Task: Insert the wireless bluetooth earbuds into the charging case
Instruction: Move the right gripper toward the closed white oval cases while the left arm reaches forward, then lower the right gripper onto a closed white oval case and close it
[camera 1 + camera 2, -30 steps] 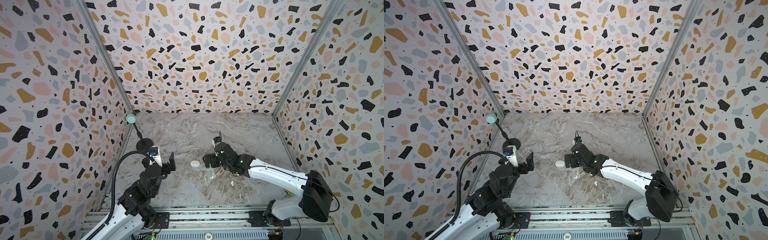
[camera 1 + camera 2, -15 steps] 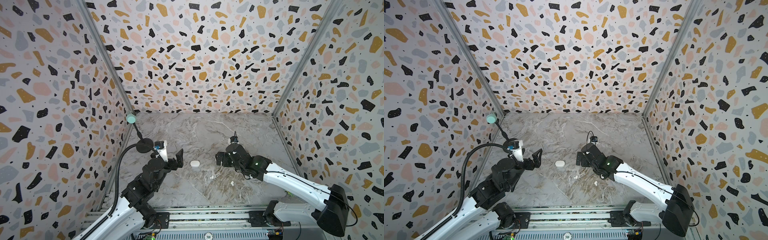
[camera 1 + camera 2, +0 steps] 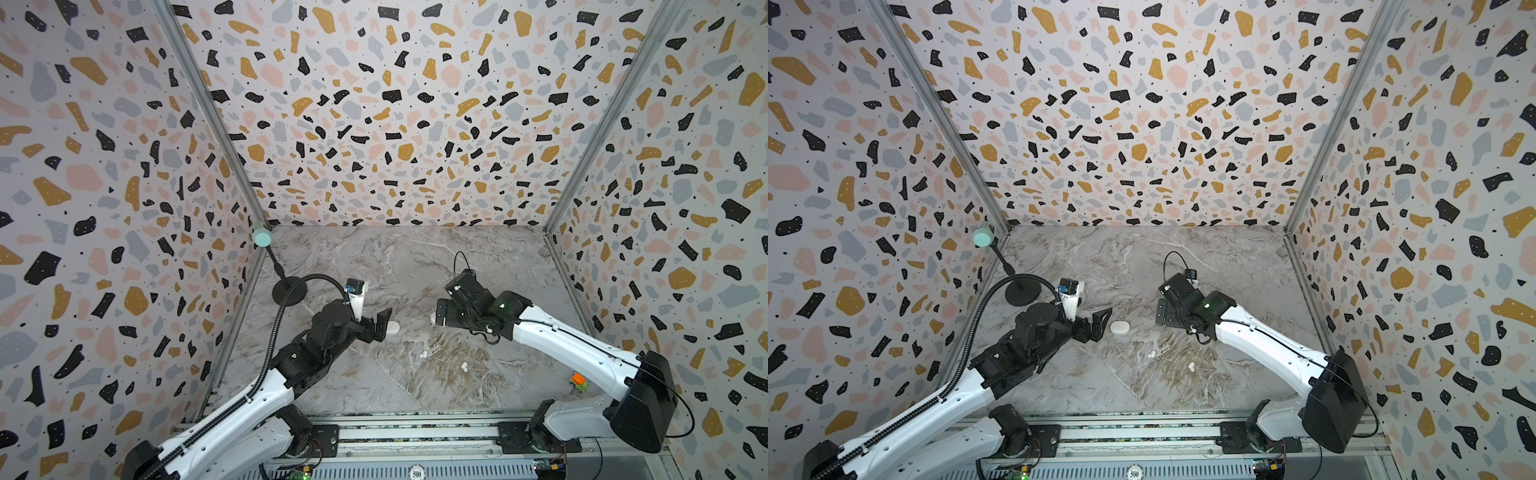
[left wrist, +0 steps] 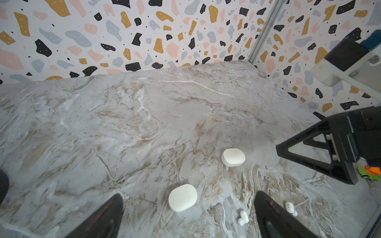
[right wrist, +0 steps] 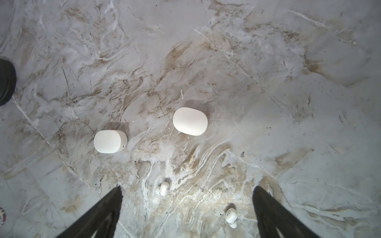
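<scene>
Two small white bean-shaped plastic earbuds (image 5: 164, 188) apart on grey marble desk (image 5: 288, 82), two white oval pebble-like cases (image 5: 190, 121) nearby, left tool (image 4: 188, 195) and right tool (image 5: 187, 188) both released

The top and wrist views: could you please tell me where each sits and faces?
Both top views: high above the front, looking down at the marble table and back wall; left arm and right arm show.
Left wrist: on the left arm, facing the far right corner; own open jaws and the right arm's jaws show.
Right wrist: on the right arm, facing almost straight down; own open jaws show.
Shared: both wrist views show the white cases and two earbuds.
</scene>
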